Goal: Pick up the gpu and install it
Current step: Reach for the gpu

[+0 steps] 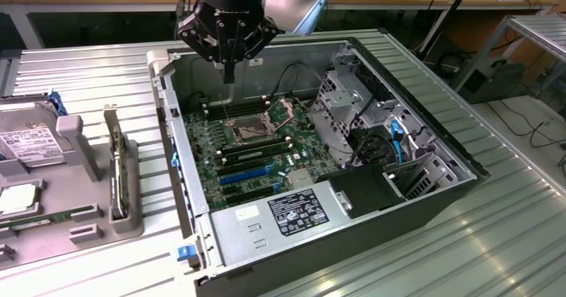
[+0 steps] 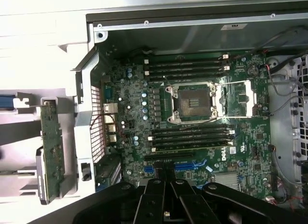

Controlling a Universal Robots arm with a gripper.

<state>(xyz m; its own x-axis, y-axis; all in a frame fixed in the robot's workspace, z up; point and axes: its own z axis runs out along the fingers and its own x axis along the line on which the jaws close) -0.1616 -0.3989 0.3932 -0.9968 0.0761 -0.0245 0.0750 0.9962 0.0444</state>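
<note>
The gpu point(image 1: 115, 178) stands on edge in a grey holder point(image 1: 128, 224) on the table, at the exterior view's left of the open computer case point(image 1: 265, 244). Its metal bracket points away from the camera. In the wrist view the gpu point(image 2: 50, 147) shows its component side beside the case's rear wall. My gripper point(image 1: 228, 71) hangs over the far end of the case, above the motherboard point(image 1: 256, 151), well apart from the gpu. Its fingers point(image 2: 162, 188) are shut together with nothing between them.
A silver hard drive with a white label point(image 1: 26, 144) and a green memory stick point(image 1: 49, 216) lie in the grey tray at the exterior view's left. Inside the case are an open CPU socket point(image 2: 192, 101), memory slots point(image 2: 187, 67), drive cages point(image 1: 354, 105) and a power supply point(image 1: 292, 214).
</note>
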